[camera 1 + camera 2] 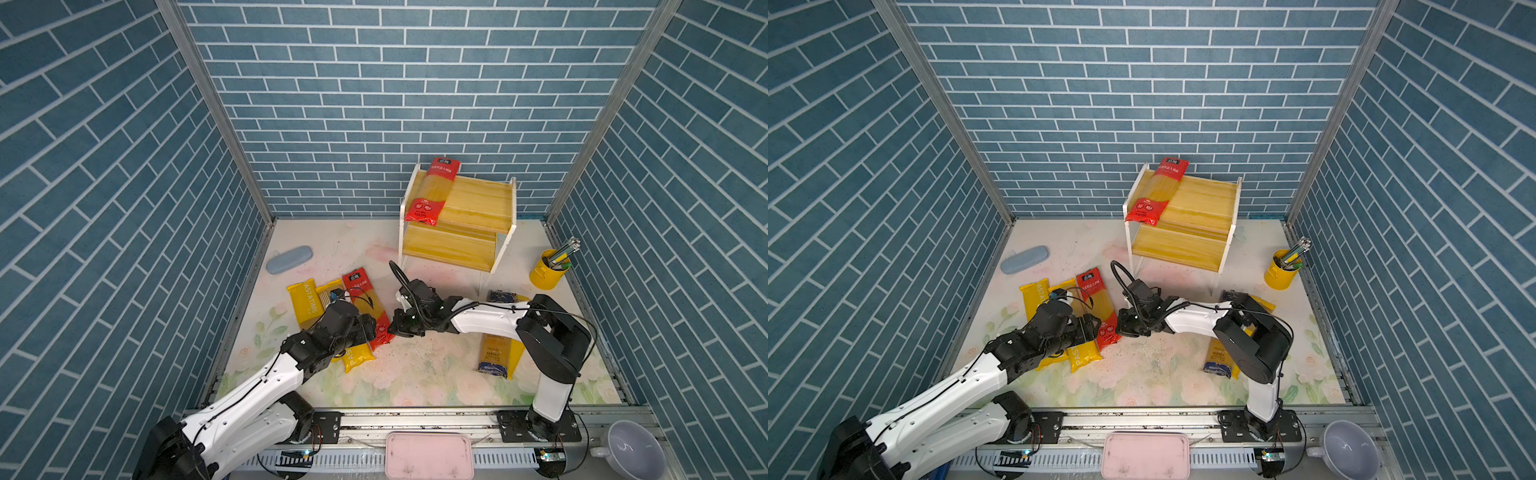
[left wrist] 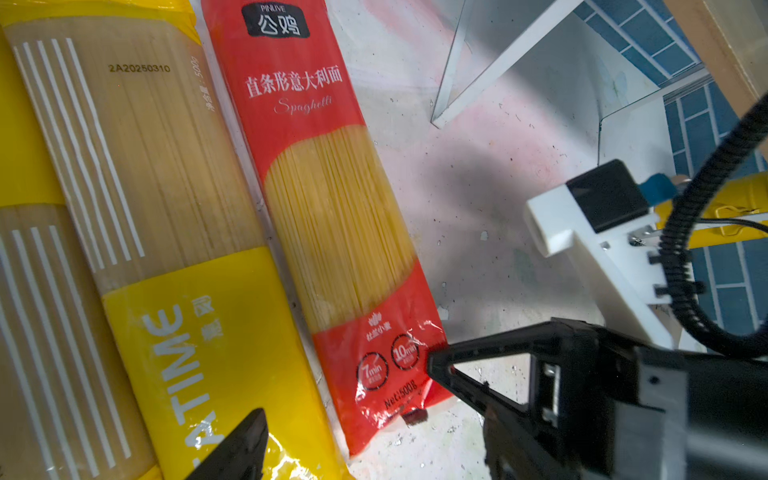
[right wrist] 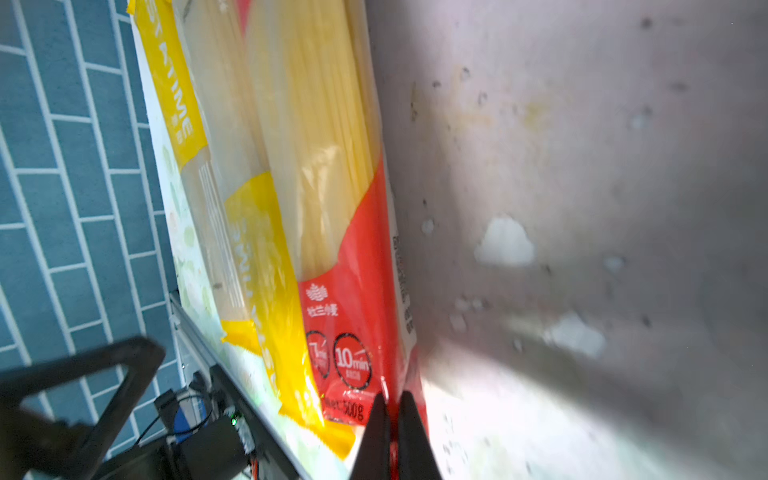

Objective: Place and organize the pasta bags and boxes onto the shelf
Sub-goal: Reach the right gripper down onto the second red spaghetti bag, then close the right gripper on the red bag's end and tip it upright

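right tool (image 3: 390, 417) pinched shut on the red packet (image 3: 353, 266) corner seam, probably to peel it off the counter (image 3: 582, 166); left tool (image 2: 345, 386) wide, empty, spanning that end.

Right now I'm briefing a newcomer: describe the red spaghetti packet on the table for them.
From the wooden shelf, come forward and left to the yellow packets. The red packet lies right of them, the only red one there, pinched by the right gripper.
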Controlling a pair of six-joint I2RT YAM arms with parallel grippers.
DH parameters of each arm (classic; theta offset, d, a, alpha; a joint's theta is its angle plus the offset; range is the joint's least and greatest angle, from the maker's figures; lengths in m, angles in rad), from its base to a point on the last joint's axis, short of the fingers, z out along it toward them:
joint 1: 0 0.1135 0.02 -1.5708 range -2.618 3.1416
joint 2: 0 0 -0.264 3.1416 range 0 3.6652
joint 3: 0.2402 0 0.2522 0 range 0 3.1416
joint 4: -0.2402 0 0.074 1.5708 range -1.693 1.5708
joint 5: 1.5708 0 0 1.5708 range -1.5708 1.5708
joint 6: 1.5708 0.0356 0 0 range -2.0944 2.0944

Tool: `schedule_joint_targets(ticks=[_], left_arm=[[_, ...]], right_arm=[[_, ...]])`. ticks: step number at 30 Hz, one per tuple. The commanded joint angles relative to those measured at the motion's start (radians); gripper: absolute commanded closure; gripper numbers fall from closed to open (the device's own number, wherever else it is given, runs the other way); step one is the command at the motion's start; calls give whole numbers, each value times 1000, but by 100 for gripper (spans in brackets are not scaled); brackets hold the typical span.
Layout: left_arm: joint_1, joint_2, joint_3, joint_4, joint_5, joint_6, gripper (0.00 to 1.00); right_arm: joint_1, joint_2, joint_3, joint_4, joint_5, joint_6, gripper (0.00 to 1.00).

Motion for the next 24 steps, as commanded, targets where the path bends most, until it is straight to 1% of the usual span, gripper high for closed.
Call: schedule_joint_targets(ticks=[1,7,11,13,17,21,24], left_arm=[[6,26,14,37,17,18,18],[6,104,14,127,59,16,18],[7,118,-25,191,82,2,18],[6,121,-36,204,93,-3,18],[6,104,-55,207,108,0,18],[6,62,-72,171,93,16,18],[6,25,-98,174,99,5,18]], right_arm=[[-9,-89,-76,-42,-34,20,98],[-9,-192,-192,-128,-30,23,98],[-10,-210,-187,-201,-11,14,94],[-9,-211,-161,-218,-2,6,90],[-9,-208,-105,-240,47,-20,77],[-22,-156,-39,-271,96,-47,66],[-26,-123,0,-279,106,-68,61]])
